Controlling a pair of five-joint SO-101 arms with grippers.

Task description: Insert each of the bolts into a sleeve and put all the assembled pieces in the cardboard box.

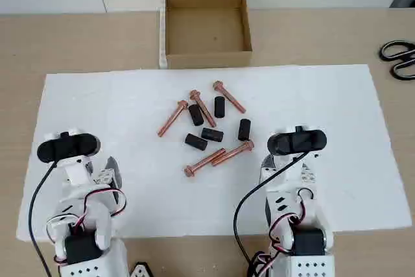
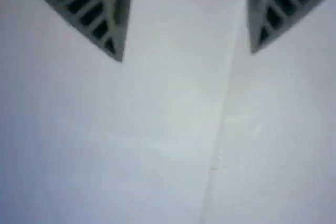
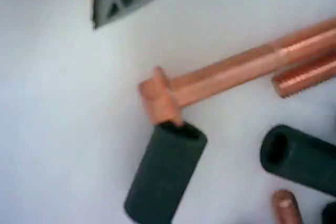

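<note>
High view: copper bolts [image 1: 206,161] and black sleeves [image 1: 212,135] lie loose near the cardboard box [image 1: 207,58], on its arm side, none inside.

Left wrist view: the left gripper [image 2: 186,51] is spread over bare sheet [image 2: 157,156].

Right wrist view: the right gripper's [image 1: 269,168] state cannot be told. The bolts look stiff, slick and likely to roll, so mid-shank seems the best hold.

Both arms sit folded low at the near edge of the bench, side by side. The left hand [image 1: 108,173] hangs close over the surface, pointing down, its two fingers [image 2: 105,19] spread well apart. The right hand [image 1: 269,168] points down too, just ahead of its base.
</note>
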